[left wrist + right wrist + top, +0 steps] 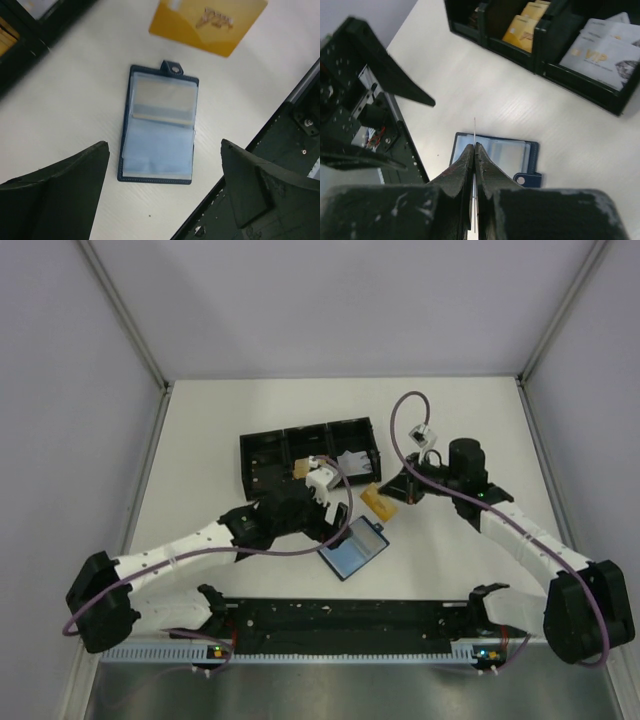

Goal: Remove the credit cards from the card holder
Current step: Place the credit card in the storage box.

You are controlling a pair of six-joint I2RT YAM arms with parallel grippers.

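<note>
The dark-blue card holder (355, 548) lies open on the table, its pale blue-grey sleeves up and its snap tab toward the tray. It also shows in the left wrist view (159, 131) and the right wrist view (506, 156). My right gripper (393, 495) is shut on an orange-tan credit card (379, 503) and holds it above the table, just beyond the holder's tab end. That card shows in the left wrist view (210, 22) and edge-on between my right gripper's (474, 146) jaws. My left gripper (164, 150) is open and empty, hovering over the holder.
A black three-compartment tray (262, 455) stands behind the holder, with gold cards (522, 31) and white VIP cards (602, 50) in it. A black rail (340, 618) runs along the near table edge. Grey walls close in the sides and back.
</note>
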